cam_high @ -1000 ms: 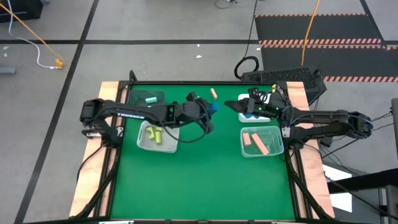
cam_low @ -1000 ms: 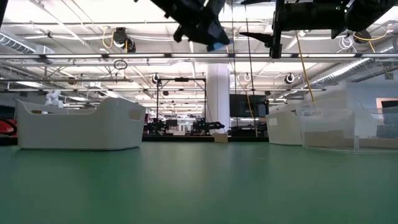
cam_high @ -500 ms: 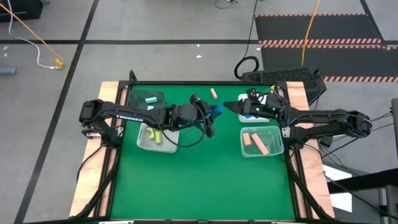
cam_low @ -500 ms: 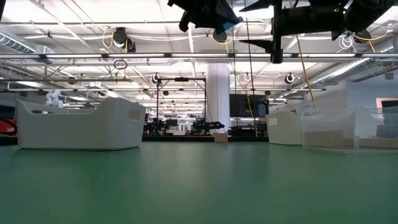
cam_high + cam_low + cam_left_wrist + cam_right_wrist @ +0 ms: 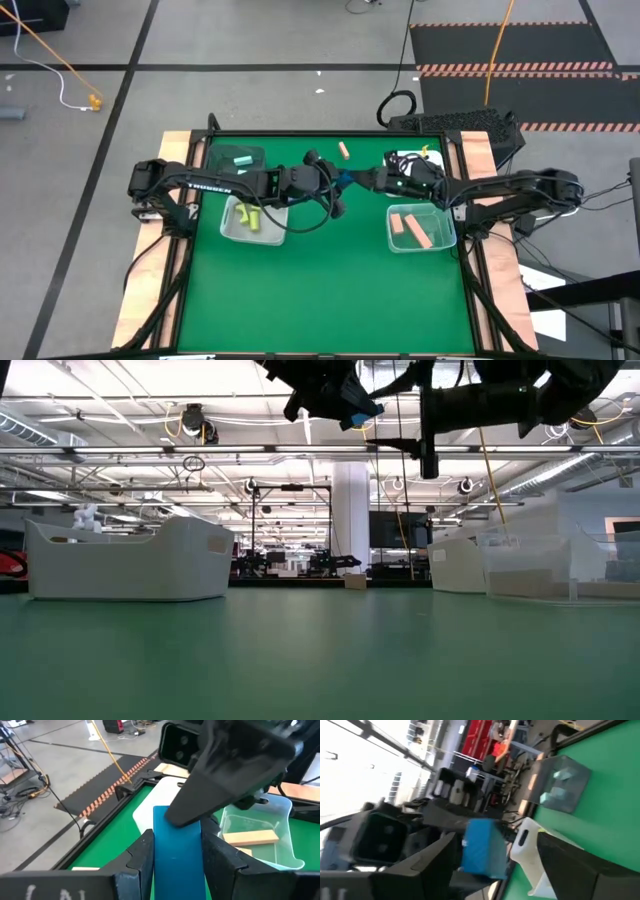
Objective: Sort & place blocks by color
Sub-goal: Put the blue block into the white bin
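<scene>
The blue block (image 5: 176, 851) is sitting clamped between the two fingers of the left gripper (image 5: 343, 181), held in the air above the back middle of the green tabletop (image 5: 330, 280); the low view is showing it high above the surface, near the top of the picture (image 5: 357, 412). The right gripper (image 5: 378, 179) is reaching in from the other side with its fingers spread wide. In the left wrist view one right finger (image 5: 220, 790) is lying over the block's far end, and in the right wrist view the block (image 5: 481, 846) is showing in the gap between the right fingers. Whether that finger is touching the block I cannot tell.

Just behind the two grippers a tan-orange block (image 5: 343, 150) is lying loose near the tabletop's back edge. The white bin (image 5: 405, 160) is standing by the right back corner, largely under the right arm, and in front of it the clear bin (image 5: 445, 232) is holding two tan-orange blocks (image 5: 410, 226). To the left, the dark grey bin (image 5: 214, 157) is holding mint green blocks (image 5: 241, 160), and the other clear bin (image 5: 228, 228) is holding yellow-green blocks (image 5: 248, 216) beneath the left arm.

The whole front half of the tabletop is lying open, with bare green running to the front edge and between the two clear bins.
</scene>
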Controlling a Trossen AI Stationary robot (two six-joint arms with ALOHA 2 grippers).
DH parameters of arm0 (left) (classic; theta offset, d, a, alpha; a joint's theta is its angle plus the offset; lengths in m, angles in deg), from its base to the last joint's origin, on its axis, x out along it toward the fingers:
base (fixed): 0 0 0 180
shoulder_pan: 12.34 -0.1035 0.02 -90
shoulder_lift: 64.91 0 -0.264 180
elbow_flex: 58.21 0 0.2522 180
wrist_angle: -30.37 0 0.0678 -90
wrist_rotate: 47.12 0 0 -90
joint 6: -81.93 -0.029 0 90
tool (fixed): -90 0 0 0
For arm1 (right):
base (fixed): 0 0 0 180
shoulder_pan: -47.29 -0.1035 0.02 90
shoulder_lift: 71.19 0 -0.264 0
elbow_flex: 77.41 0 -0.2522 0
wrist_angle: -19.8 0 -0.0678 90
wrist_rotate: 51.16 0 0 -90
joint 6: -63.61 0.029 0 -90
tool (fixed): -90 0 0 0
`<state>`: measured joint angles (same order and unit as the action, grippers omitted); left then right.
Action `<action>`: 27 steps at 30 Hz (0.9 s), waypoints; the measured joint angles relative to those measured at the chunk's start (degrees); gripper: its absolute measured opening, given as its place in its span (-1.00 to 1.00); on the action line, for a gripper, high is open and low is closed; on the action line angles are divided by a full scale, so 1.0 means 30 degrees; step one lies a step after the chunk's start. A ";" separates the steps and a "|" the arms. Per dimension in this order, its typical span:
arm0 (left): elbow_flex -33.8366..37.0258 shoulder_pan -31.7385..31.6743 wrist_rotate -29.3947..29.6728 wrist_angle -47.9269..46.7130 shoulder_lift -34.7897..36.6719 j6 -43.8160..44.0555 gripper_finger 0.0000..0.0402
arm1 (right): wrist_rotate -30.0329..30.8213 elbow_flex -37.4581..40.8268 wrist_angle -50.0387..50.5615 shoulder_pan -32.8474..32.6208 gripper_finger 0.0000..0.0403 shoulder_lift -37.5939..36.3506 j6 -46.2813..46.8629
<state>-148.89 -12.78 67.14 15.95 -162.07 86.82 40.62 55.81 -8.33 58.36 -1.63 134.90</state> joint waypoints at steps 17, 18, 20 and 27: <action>0.0029 -0.0313 -0.0059 -0.0605 -0.0055 -0.0335 -0.33 | 0.0442 -0.0006 -0.1557 -0.0102 -0.82 0.1266 0.0007; 0.0029 -0.0313 -0.0052 -0.0565 -0.0058 -0.0374 -0.28 | 0.0418 -0.0001 -0.1578 -0.0102 -0.82 0.1262 0.0048; 0.0029 -0.0306 -0.0081 -0.0406 -0.0058 -0.0360 -0.14 | 0.0178 -0.0007 -0.1813 -0.0042 -0.82 0.1241 0.0077; 0.0022 -0.0306 0.0634 -0.0348 -0.0026 0.0274 0.20 | -0.1536 0.0022 -0.0079 0.1609 -0.82 0.0032 -0.0906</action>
<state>-148.83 -13.70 69.04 14.90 -162.15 87.64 36.02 55.88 -8.57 63.19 -1.53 132.18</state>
